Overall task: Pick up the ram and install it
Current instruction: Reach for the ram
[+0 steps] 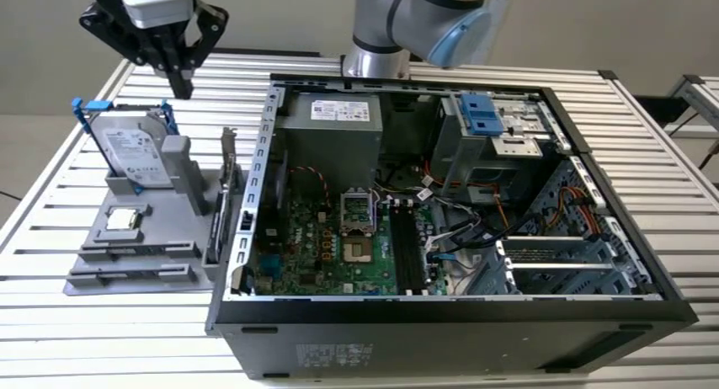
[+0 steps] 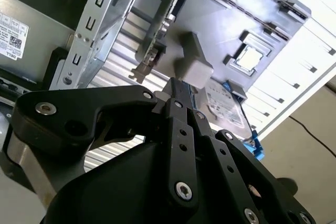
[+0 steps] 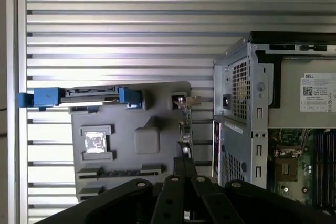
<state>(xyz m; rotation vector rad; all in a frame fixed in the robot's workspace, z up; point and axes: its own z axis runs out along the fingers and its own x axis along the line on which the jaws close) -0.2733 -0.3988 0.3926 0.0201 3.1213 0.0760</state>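
My gripper (image 1: 180, 84) hangs high over the back left of the table, beyond the grey fixture (image 1: 168, 237), with its black fingers shut on nothing. Both wrist views show the fingers (image 2: 177, 92) (image 3: 185, 162) pressed together. In a long holder near the fixture's front edge lies a thin dark strip (image 1: 137, 249) (image 3: 119, 171), which looks like the ram. The gripper is well above it and apart from it. The black memory slots (image 1: 407, 250) lie on the green motherboard inside the open computer case (image 1: 450, 322).
On the fixture a silver hard drive in a blue frame (image 1: 135, 153) stands upright. A small square silver chip (image 1: 121, 221) lies beside it. An expansion card (image 1: 231, 187) stands on edge on the fixture, next to the case wall. The table is slatted metal.
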